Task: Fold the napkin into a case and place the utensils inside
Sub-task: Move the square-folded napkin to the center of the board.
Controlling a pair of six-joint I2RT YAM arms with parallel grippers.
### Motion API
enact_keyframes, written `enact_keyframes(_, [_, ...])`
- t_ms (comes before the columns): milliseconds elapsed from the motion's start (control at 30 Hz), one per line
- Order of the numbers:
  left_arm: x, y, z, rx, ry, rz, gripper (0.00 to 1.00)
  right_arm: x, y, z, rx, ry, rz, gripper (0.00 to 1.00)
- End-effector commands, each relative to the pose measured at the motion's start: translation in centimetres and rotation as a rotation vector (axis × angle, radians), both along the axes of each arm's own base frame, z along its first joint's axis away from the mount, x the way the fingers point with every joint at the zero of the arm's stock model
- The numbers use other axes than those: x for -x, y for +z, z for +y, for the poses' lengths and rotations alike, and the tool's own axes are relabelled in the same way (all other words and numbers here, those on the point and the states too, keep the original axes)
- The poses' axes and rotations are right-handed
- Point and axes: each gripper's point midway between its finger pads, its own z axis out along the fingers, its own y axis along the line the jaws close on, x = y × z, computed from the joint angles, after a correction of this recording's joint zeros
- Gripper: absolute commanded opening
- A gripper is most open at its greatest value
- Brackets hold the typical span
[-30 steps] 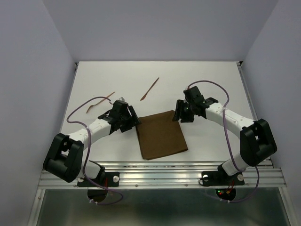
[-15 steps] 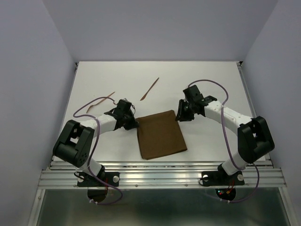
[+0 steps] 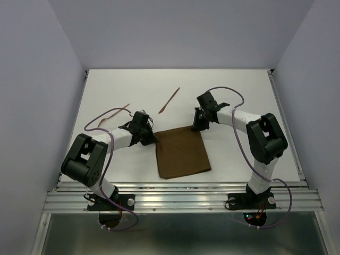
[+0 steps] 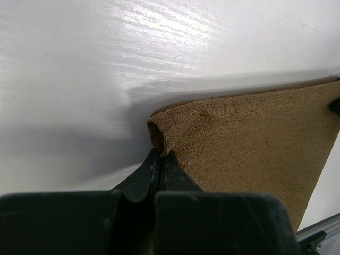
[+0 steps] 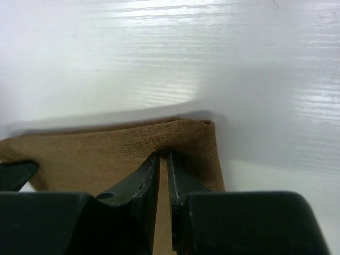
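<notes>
The dark brown napkin lies flat at the table's middle as a folded rectangle. My left gripper is shut on its far left corner; in the left wrist view the jaws pinch the rolled edge of the napkin. My right gripper sits at the far right corner. In the right wrist view its jaws stand almost together, with a pucker of the napkin at their tips. Two reddish-brown utensils lie beyond the napkin, one at centre and one to the left.
The left arm's purple cable loops over the left utensil. The right arm's cable arcs above its wrist. A metal rail runs along the table's near edge, and grey walls close in the sides and back.
The left gripper closed on the napkin's far left corner. The right gripper moved left onto the far right corner and its jaws narrowed onto the cloth.
</notes>
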Motion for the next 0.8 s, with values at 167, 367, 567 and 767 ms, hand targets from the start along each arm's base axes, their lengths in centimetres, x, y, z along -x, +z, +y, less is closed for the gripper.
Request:
enact_keyframes(167, [-0.4,-0.5,0.3,-0.048,-0.046,0.002,0.00,-2.0,-2.4,-2.0,0.125,-0.086,-0.026,0.17])
enact_keyframes(367, [-0.7,-0.5,0.5,-0.052,-0.039,0.004,0.00,-0.9,2.4,-1.8,0.047,-0.058,-0.108,0.19])
enact_keyframes(567, [-1.0,-0.9,0.4,-0.054,-0.032,0.019,0.00,5.3,2.0,-1.0,0.021,-0.002,-0.064,0.19])
enact_keyframes(767, [-1.0,-1.3,0.2,-0.050,-0.038,0.034,0.00,10.2,-4.4,-3.0,0.046,-0.074,0.061,0.18])
